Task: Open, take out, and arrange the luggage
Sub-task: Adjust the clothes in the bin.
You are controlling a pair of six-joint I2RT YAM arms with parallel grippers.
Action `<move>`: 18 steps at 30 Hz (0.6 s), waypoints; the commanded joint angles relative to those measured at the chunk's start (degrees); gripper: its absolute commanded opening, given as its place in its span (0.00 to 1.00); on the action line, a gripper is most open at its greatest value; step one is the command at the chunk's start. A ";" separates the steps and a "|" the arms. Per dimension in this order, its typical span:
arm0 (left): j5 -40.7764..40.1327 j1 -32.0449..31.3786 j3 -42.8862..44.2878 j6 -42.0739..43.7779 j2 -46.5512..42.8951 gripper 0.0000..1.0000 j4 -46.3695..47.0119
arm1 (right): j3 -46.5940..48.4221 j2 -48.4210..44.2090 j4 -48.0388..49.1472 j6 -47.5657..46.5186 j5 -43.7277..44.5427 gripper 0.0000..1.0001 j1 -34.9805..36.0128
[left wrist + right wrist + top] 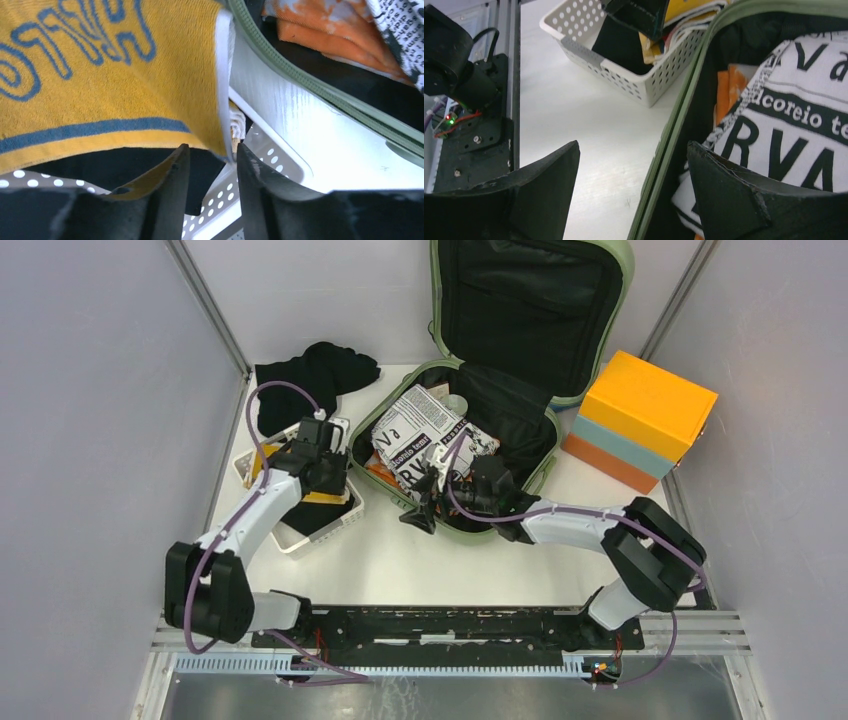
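Note:
The sage-green luggage [548, 450] lies open, its black-lined lid [530, 300] leaning on the back wall. A newspaper-print cloth [420, 430] and an orange cloth [325, 25] lie in its base. My left gripper [325, 465] hangs over the white basket [320, 535]. Its jaws [212, 147] are opening, and a yellow cloth with blue lettering [100, 75] still has a corner between the tips. My right gripper [432, 495] is open and straddles the luggage's near-left rim [674, 130], one finger over the table and one over the print cloth [794, 135].
A black garment [315, 375] lies on the table at the back left. An orange and light-blue box [640, 420] stands right of the luggage. The basket [624, 75] sits close against the luggage's left side. Grey walls close in both sides.

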 commanded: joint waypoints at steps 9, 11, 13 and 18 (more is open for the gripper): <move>-1.80 4.23 -3.20 -7.71 -25.51 0.70 3.70 | 17.52 11.14 8.20 12.10 11.45 0.84 4.84; -3.76 4.24 -3.70 -9.35 -30.07 0.72 3.78 | 21.44 13.52 5.47 12.62 15.08 0.84 6.45; -5.19 4.26 -3.99 -11.06 -34.50 0.75 4.15 | 25.85 16.43 1.95 13.77 18.72 0.84 8.05; -9.08 4.24 -4.14 -13.19 -43.88 0.83 4.27 | 35.63 23.56 -6.42 19.07 32.22 0.84 11.84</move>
